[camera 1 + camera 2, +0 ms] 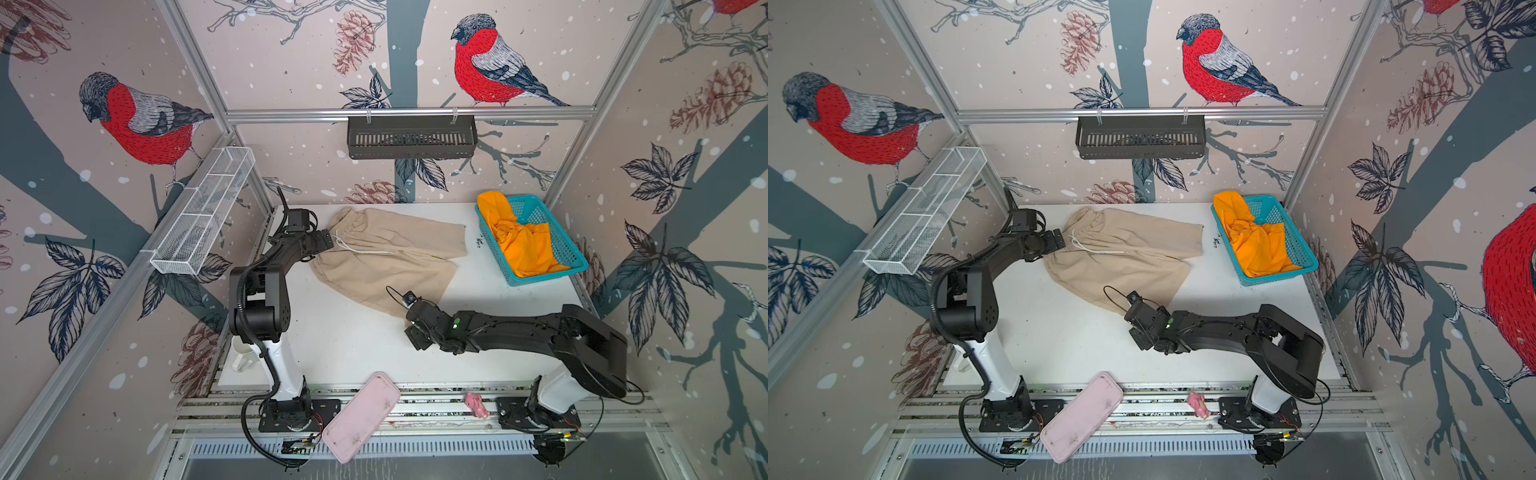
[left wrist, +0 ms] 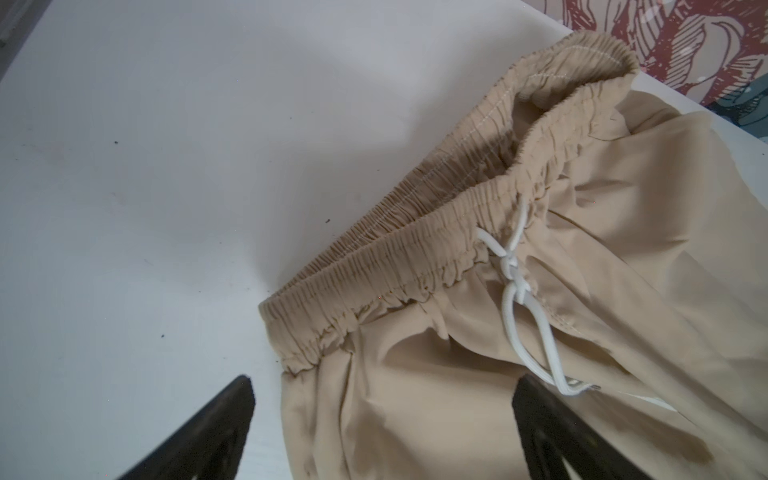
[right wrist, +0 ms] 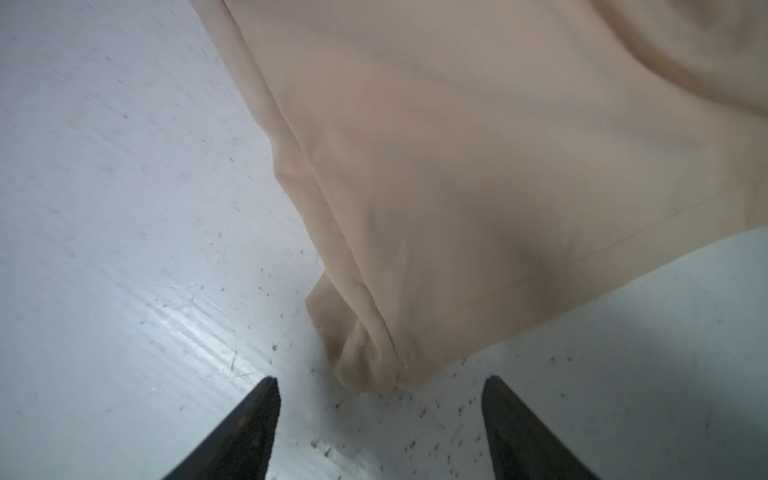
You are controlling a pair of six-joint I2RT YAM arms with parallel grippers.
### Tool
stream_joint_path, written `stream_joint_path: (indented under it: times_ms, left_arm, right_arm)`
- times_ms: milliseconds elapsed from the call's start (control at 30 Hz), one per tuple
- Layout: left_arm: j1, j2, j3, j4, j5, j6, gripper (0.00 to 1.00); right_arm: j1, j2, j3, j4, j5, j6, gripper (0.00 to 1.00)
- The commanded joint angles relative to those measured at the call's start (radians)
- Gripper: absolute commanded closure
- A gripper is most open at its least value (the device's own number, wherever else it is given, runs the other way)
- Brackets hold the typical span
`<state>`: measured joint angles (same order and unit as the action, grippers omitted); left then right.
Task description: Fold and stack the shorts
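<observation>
Your beige cloth shorts [image 1: 386,257] lie spread on the white worktop [image 1: 353,349], looking limp and light: pinch the gathered waistband [image 2: 374,266]. The left pincer [image 2: 384,386] gapes empty there; the right pincer [image 3: 381,382] gapes beside a leg hem [image 3: 540,286]. The bright orange shorts [image 1: 519,245] sit in the teal mesh basket [image 1: 563,245].

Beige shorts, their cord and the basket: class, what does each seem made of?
Beige shorts: thin woven cloth, matte; soft creases and gathers.
Cord: white braided string, probably; it is knotted.
Basket: teal plastic, likely; rigid mesh walls.
</observation>
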<state>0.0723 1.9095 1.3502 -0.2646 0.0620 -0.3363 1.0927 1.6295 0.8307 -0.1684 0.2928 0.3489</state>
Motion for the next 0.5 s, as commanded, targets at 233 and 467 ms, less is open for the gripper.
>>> stream_joint_path:
  times_ms: [233, 467]
  left_arm:
    - [0.025, 0.055, -0.029, 0.080, 0.065, -0.012, 0.06]
    - [0.028, 0.112, -0.023, 0.084, 0.100, -0.016, 0.19]
  right_arm:
    - [-0.011, 0.090, 0.007, 0.000, 0.039, -0.001, 0.49]
    - [-0.013, 0.066, 0.022, -0.089, 0.127, -0.025, 0.85]
